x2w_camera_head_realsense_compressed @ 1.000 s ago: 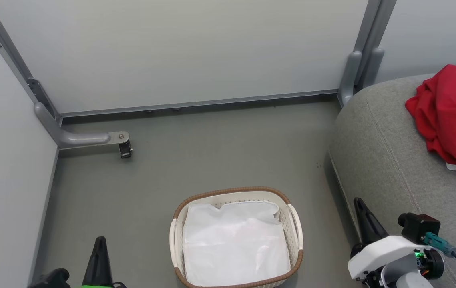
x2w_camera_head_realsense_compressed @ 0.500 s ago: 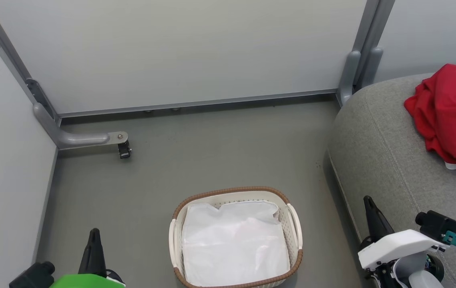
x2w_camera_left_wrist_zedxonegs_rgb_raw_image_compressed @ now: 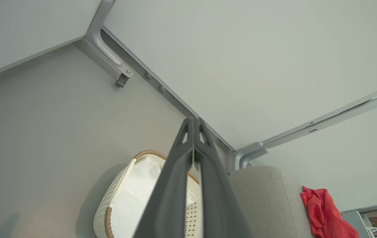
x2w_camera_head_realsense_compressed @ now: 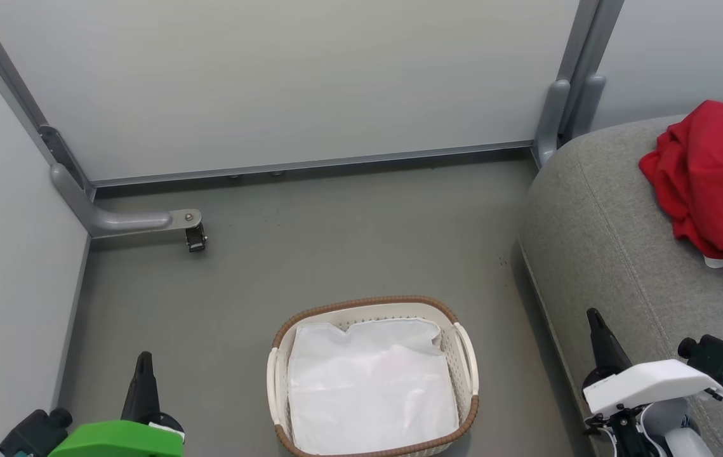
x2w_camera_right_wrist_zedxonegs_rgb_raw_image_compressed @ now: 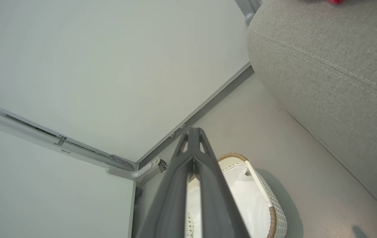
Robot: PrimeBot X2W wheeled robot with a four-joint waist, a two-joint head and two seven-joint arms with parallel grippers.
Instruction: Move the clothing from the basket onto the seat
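The red clothing [x2w_camera_head_realsense_compressed: 716,181] lies crumpled on the grey seat [x2w_camera_head_realsense_compressed: 609,235] at the right; the left wrist view shows the clothing [x2w_camera_left_wrist_zedxonegs_rgb_raw_image_compressed: 324,213] on the seat [x2w_camera_left_wrist_zedxonegs_rgb_raw_image_compressed: 267,198] too. The basket [x2w_camera_head_realsense_compressed: 470,362] stands on the floor at bottom centre, holding just its white cloth liner [x2w_camera_head_realsense_compressed: 371,387]. My left gripper [x2w_camera_head_realsense_compressed: 143,362] is shut at the lower left, left of the basket, with nothing in it. My right gripper [x2w_camera_head_realsense_compressed: 593,317] is shut and empty at the lower right, by the seat's front edge. Both wrist views show the fingers pressed together: left gripper [x2w_camera_left_wrist_zedxonegs_rgb_raw_image_compressed: 193,120], right gripper [x2w_camera_right_wrist_zedxonegs_rgb_raw_image_compressed: 193,129].
Pale partition walls close off the back and left, with a grey bracket foot and caster [x2w_camera_head_realsense_compressed: 195,236] on the floor at the left. Grey posts [x2w_camera_head_realsense_compressed: 564,108] stand in the corner behind the seat. Bare grey floor [x2w_camera_head_realsense_compressed: 348,235] lies between the basket and the back wall.
Both arms have drawn slightly outward: the left gripper slid left, the right gripper slid right. The clothing, basket and seat lie where they were.
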